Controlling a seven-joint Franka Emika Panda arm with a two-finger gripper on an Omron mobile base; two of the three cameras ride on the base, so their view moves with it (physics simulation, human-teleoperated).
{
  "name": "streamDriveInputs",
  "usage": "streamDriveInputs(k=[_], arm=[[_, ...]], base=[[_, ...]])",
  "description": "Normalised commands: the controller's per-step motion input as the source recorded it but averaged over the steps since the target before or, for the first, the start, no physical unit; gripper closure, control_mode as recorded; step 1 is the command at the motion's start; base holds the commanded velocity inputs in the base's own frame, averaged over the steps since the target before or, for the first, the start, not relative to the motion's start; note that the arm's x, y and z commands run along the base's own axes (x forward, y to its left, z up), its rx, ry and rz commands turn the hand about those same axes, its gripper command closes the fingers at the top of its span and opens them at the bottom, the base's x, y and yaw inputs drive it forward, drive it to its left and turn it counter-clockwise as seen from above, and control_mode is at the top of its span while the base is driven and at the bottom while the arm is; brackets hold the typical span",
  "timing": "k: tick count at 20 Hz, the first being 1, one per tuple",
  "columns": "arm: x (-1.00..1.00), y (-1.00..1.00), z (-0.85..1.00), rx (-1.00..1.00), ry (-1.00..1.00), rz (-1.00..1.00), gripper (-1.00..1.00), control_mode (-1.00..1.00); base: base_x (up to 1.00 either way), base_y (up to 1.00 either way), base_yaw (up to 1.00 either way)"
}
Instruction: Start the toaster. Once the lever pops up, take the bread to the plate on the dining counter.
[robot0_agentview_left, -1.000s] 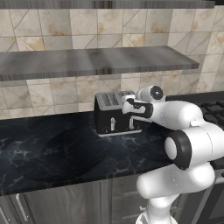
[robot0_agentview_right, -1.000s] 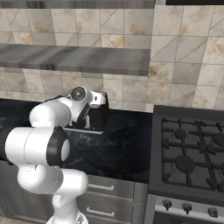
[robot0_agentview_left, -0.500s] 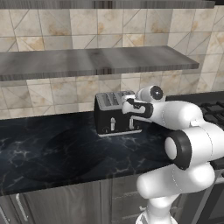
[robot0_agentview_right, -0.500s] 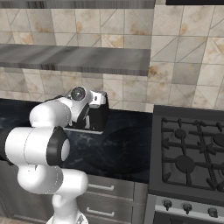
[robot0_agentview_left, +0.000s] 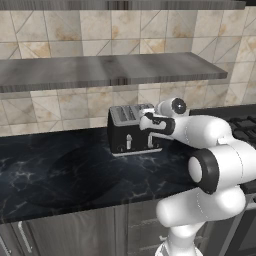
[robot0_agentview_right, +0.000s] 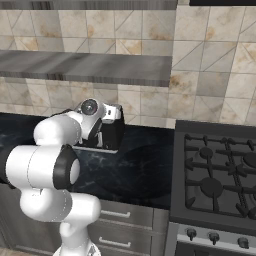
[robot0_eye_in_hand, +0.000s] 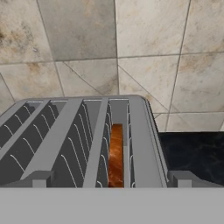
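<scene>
My hand (robot0_agentview_left: 146, 121) hovers spread wide over the toaster (robot0_agentview_left: 131, 130). The bread (robot0_eye_in_hand: 116, 154) sits dead ahead at twelve o'clock, edge-on, its long axis running away from me down the rightmost slot.

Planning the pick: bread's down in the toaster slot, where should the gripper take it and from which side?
Grip the bread by its top crust edge, coming straight down from above. It stands on edge in the toaster's rightmost slot in the hand view, walled by wire guides, so no side approach looks workable. Set the open gripper across the slice's thin faces.
</scene>
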Motion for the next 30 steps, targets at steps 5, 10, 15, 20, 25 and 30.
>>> streamDriveInputs(k=[5, 10, 15, 20, 25, 30], arm=[[0.00, 0.00, 0.00, 0.00, 0.00, 0.00, -1.00, -1.00], [0.00, 0.00, 0.00, 0.00, 0.00, 0.00, -1.00, -1.00], [0.00, 0.00, 0.00, 0.00, 0.00, 0.00, -1.00, -1.00], [0.00, 0.00, 0.00, 0.00, 0.00, 0.00, -1.00, -1.00], [0.00, 0.00, 0.00, 0.00, 0.00, 0.00, -1.00, -1.00], [0.00, 0.00, 0.00, 0.00, 0.00, 0.00, -1.00, -1.00]], base=[[0.00, 0.00, 0.00], [0.00, 0.00, 0.00], [0.00, 0.00, 0.00], [0.00, 0.00, 0.00], [0.00, 0.00, 0.00], [0.00, 0.00, 0.00]])
